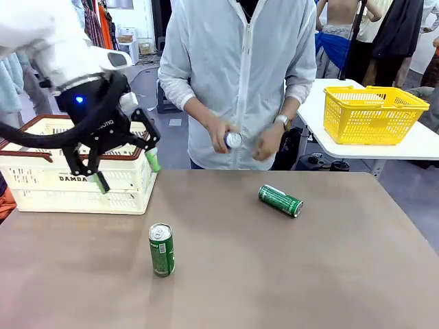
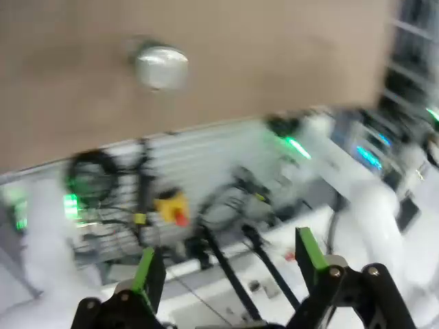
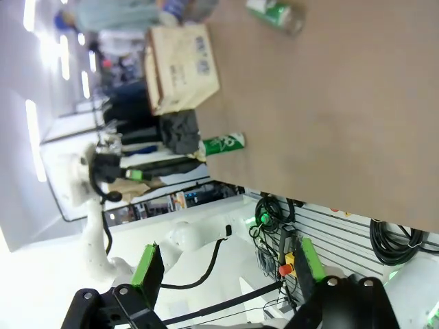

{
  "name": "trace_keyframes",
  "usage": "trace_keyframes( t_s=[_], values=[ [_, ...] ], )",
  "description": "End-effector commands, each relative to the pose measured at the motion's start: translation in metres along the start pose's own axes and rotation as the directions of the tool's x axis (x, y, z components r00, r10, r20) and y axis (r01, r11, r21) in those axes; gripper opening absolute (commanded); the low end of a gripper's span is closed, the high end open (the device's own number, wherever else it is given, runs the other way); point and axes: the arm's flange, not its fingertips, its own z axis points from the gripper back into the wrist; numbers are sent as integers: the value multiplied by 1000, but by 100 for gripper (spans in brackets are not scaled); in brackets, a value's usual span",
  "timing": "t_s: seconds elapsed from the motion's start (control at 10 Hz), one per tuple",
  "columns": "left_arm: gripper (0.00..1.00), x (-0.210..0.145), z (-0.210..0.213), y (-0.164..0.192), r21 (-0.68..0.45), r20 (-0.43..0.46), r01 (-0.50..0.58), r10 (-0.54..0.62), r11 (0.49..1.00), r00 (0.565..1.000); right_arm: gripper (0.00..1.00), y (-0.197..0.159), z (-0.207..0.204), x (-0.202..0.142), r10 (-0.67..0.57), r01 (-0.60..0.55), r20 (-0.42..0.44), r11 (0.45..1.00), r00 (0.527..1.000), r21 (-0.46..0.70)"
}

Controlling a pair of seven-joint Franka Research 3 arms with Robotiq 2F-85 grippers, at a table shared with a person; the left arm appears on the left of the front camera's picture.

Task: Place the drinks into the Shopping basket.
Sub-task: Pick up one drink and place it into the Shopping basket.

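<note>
Shopping basket (image 1: 41,185) sits at the bench's (image 1: 288,281) left edge, the left gripper (image 1: 128,173) hanging before its near corner, jaws apart and empty. An upright green can (image 1: 162,250) stands mid-bench with open room around it. A lying green can (image 1: 280,201) rests farther right. A person's hand (image 1: 221,133) holds a third can (image 1: 233,140) beyond the far edge. The right gripper (image 3: 226,264) has its jaws apart, holding nothing.

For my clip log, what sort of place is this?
Probably a robot lab staged like a shop: a white robot arm, a Shopping basket, a yellow mesh basket on a side table.
</note>
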Motion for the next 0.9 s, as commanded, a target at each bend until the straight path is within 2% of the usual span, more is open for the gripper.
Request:
trace_keyframes(
  t_s=[0.0, 0.1, 0.3, 0.5, 0.6, 0.8],
  values=[
    [100, 10, 13, 23, 173, 26, -106, 103, 979, 994, 100, 6, 3, 1, -10, 10, 8, 1000, 1000, 23],
    [100, 7, 14, 23, 169, 73, -114, 103, 979, 992, 100, 6, 3, 1, -10, 10, 8, 1000, 1000, 23],
    [100, 7, 28, 41, 13, 46, -43, 42, 999, 998, 100, 6, 3, 1, -10, 10, 8, 1000, 1000, 23],
    [100, -1, 68, 115, -158, -7, -29, 28, 987, 1000, 100, 6, 3, 1, -10, 10, 8, 1000, 1000, 23],
    [100, -7, 80, 156, -180, -5, -81, 81, 980, 997, 100, 6, 3, 1, -10, 10, 8, 1000, 1000, 23],
    [100, -21, 83, 222, -267, 12, -85, 92, 960, 996, 100, 6, 3, 1, -10, 10, 8, 1000, 1000, 23]
  ],
)
